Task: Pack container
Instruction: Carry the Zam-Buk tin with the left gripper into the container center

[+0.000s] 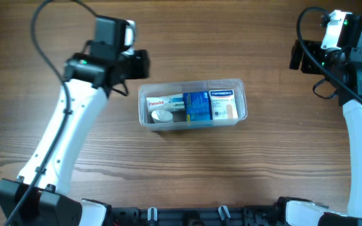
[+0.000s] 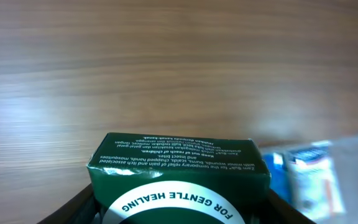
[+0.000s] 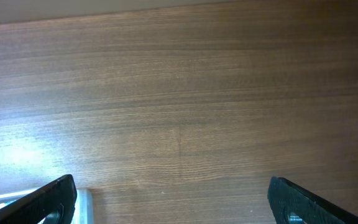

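The clear plastic container sits at the table's middle. It holds a Panadol box, a white round item, a blue box and a Hansaplast box. My left gripper hovers just up-left of the container and is shut on a dark green box printed "FOR GENTLE HEALING". The container's edge shows blurred at the right of the left wrist view. My right gripper is open and empty over bare wood at the far right; in the overhead view it is plain to see at the upper right.
The wooden table surrounds the container. A corner of the container peeks in at the lower left of the right wrist view.
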Robot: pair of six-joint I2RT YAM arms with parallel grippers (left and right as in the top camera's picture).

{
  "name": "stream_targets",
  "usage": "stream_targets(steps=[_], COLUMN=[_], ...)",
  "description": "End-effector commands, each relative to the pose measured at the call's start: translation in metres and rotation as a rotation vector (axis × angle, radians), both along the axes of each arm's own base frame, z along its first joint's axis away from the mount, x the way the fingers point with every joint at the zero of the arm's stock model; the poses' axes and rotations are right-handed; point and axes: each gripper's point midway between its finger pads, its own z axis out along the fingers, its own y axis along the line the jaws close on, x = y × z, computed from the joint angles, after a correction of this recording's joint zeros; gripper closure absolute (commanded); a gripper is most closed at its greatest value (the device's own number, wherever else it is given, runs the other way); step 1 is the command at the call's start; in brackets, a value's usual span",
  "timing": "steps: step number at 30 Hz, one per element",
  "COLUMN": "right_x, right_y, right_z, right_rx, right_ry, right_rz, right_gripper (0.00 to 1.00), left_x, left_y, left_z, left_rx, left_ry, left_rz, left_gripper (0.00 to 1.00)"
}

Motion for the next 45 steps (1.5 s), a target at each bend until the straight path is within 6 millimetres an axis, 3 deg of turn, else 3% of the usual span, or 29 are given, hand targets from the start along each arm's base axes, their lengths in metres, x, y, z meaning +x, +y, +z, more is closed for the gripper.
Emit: stream_targets(steps=[1,3,8,11,14,20,23,32,34,35,37,43,45], right_x=[0.0,0.0,0.0,0.0,0.0,0.0,0.0,0.0,0.0,0.0,0.0,0.0,0.0], right_y=[-0.001,-0.001,-0.001,-0.001,-0.001,-0.001,-0.001,-0.001,-0.001,-0.001,-0.001,-0.001,-0.001], right_z=[0.012,0.012,0.012,0.012,0.012,0.012,0.012,0.012,0.012,0.012,0.012,0.012,0.012], right_rx=[0.006,0.006,0.006,0.006,0.006,0.006,0.006,0.006,0.006,0.006,0.006,0.006,0.006], right_ry=[-0.034,-0.034,-0.034,-0.034,-0.034,-0.034,-0.034,-0.034,-0.034,-0.034,-0.034,-0.034,-0.034], right_rz=[-0.015,-0.015,-0.015,-0.015,-0.015,-0.015,-0.015,-0.015,-0.015,-0.015,-0.015,-0.015,-0.015], right_gripper=[0.0,0.0,0.0,0.0,0.0,0.0,0.0,0.0,0.0,0.0,0.0,0.0,0.0], left_x=[-0.017,-0.031,-0.058,-0.062,-0.059,-0.048,-0.043,-0.038,-0.037,-0.037,-0.037,-0.042,-0.038], left_y=[-0.063,-0.099,-0.15,-0.178,-0.19,-0.179,-0.163,-0.158,-0.157,-0.157,-0.157,-0.164,-0.165], left_z=[0.02,0.023,0.019,0.003,-0.023,-0.07,-0.084,-0.117,-0.119,-0.119,-0.119,-0.112,-0.09], left_rx=[-0.101,-0.139,-0.183,-0.165,-0.102,-0.03,-0.01,0.039,0.043,0.042,0.043,-0.017,-0.054], left_ry=[-0.031,-0.038,-0.014,-0.019,-0.017,0.067,0.104,0.153,0.157,0.157,0.157,0.191,0.152], left_rz=[-0.076,-0.124,-0.14,-0.162,-0.132,-0.034,0.07,0.091,0.093,0.094,0.093,0.063,0.063], left_gripper=[0.5,0.5,0.52,0.52,0.52,0.5,0.51,0.48,0.42,0.16,0.04,0.06,0.07])
